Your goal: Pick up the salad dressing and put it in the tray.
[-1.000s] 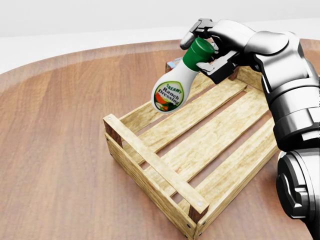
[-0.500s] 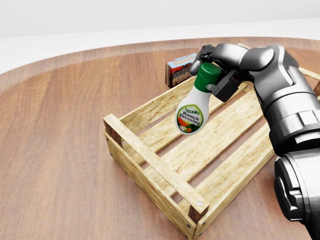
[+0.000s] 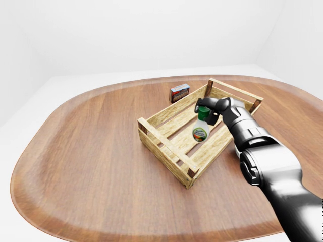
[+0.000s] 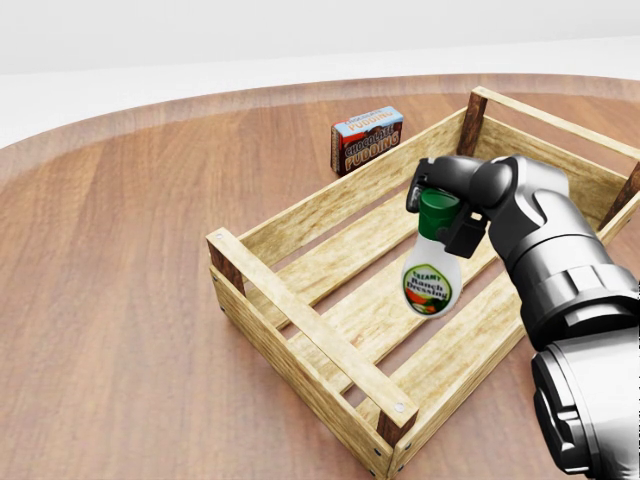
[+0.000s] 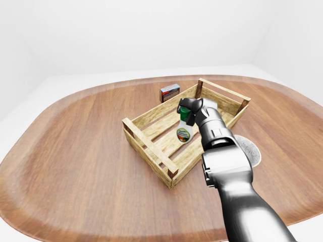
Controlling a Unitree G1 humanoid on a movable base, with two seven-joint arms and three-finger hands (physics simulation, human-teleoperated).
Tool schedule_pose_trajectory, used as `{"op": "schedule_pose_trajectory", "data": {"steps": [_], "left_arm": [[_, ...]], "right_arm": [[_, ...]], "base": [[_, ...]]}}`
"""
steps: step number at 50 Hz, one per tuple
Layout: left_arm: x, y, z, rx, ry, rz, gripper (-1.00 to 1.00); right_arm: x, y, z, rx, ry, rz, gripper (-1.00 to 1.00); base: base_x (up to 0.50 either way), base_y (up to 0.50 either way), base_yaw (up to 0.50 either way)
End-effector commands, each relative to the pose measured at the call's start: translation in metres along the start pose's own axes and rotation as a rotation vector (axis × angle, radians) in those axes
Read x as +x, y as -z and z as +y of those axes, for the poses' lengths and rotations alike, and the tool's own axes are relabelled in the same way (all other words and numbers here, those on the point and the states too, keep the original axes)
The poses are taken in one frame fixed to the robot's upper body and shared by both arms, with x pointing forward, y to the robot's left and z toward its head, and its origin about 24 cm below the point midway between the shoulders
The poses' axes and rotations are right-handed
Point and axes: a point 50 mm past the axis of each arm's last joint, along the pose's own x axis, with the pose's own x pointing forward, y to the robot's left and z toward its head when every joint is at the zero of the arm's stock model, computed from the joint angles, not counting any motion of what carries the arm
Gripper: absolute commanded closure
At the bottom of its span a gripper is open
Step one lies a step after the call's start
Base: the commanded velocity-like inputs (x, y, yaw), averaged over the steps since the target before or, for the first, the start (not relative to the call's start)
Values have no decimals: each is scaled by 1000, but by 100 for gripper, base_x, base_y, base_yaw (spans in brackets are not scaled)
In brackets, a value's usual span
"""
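A white ranch salad dressing bottle (image 4: 432, 278) with a green cap hangs nearly upright inside the slatted wooden tray (image 4: 300, 320), its base close to the slats. My right hand (image 4: 440, 212) is shut on the bottle's green cap from above. In the left-eye view the same bottle (image 3: 201, 132) sits over the tray's middle. My left hand does not show in any view.
A small chocolate pudding box (image 4: 366, 138) lies on the round wooden table (image 4: 110, 300) just beyond the tray's upper left wall. A grey round patch (image 5: 248, 149) shows on the table right of my right arm.
My right hand has carried the bottle down and to the right, from above the tray's upper wall into the tray, and the bottle has turned from tilted to nearly upright.
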Motion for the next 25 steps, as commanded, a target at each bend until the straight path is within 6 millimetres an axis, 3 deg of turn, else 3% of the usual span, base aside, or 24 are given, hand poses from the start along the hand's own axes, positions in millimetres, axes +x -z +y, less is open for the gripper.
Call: {"op": "schedule_pose_trajectory", "data": {"steps": [1,7,14,25], "left_arm": [[0,0,0,1,0,2,-100],[0,0,0,1,0,2,-100],[0,-2,0,0,0,-7,-100],[0,0,0,0,-1,1,-100]], "right_arm": [[8,20,20,-11,12,58,100],[2,38,5,25,105,85,100],[-1,63,7,66,147,122,100],[-1,72,10,83,158,132,100]], "base": [[0,0,0],[0,0,0],[0,0,0],[0,0,0]]}}
